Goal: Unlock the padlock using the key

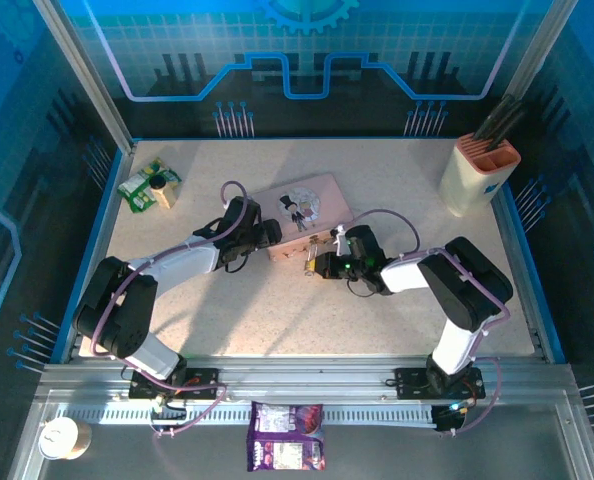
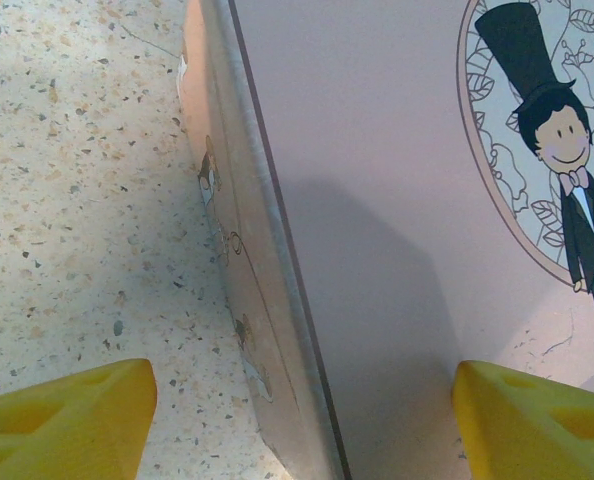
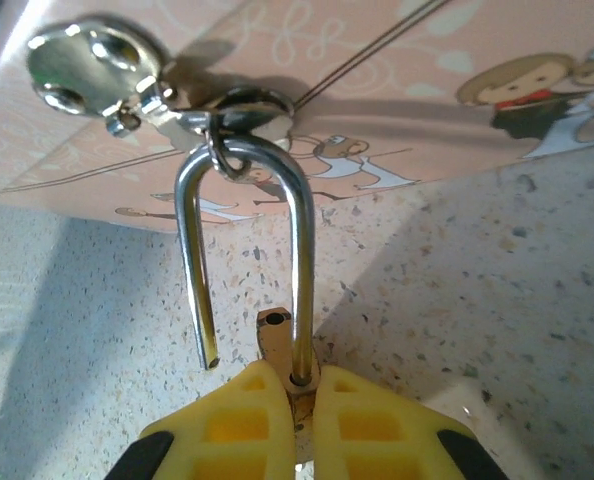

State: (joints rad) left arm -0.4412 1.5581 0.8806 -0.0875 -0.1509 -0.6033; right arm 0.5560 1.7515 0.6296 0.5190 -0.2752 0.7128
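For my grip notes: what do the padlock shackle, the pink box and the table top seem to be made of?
Padlock shackle: likely polished steel, silvery with mirror highlights. Pink box: probably painted tin, satin, with a thin folded lid edge. Table top: speckled stone-like surface, maybe terrazzo or laminate; matte.

No text, brand or number is legible. The pink tin point(image 1: 302, 215) at centre bears cartoon figures. Print on the near purple packet point(image 1: 287, 448) and far-left green packet point(image 1: 147, 187) is too small to read.

Robot lab cell (booth-like): aluminium frame point(image 1: 307, 375), blue circuit-print panels point(image 1: 427, 40), speckled table point(image 1: 277, 310).
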